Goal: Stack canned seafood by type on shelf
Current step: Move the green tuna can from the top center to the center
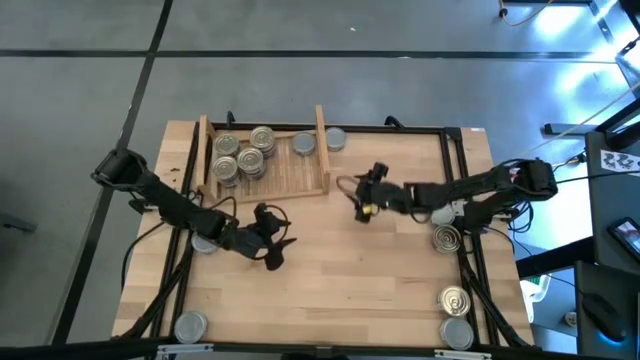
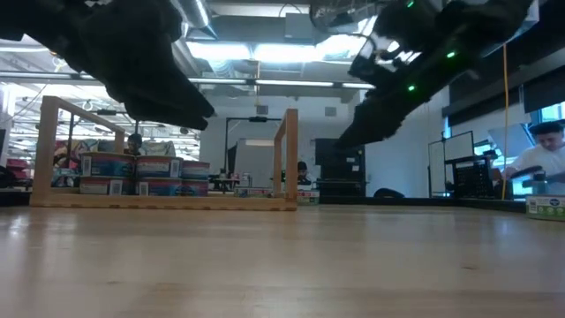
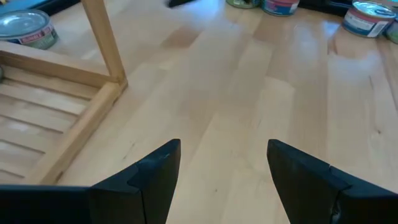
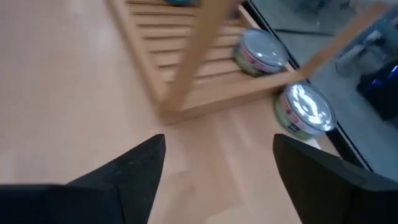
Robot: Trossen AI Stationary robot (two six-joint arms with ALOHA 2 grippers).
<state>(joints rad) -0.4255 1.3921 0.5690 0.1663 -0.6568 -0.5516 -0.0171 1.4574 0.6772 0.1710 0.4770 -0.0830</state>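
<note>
Near edge of the tabletop (image 1: 330, 290): three loose cans are lying here, one at the left corner (image 1: 190, 325) and two at the right corner (image 1: 455, 299), (image 1: 457, 333). Two further cans are sitting by the right edge, at the right arm, and another (image 1: 205, 242) by the left edge, under the left arm.

Middle: the left gripper (image 1: 275, 243) is hovering over bare wood in front of the shelf, its fingers (image 3: 155, 171) standing apart with nothing between them. The right gripper (image 1: 363, 195) is hanging just off the shelf's right front corner, its fingers (image 4: 134, 165) likewise spread and holding nothing.

Far: the shelf (image 1: 300, 175) is resting near the back edge. Several cans (image 1: 243, 155) are standing stacked in its left half; in the low view they are showing as two layers (image 2: 137, 175). One can (image 1: 304, 146) is sitting alone on the slats near the right side board. One more can (image 1: 335, 139) is standing on the tabletop just outside that board; in the right wrist view these two are appearing as the inner (image 4: 261, 53) and outer (image 4: 305, 109) cans.

Beyond the tabletop, a person (image 2: 540, 159) is standing at the right.
</note>
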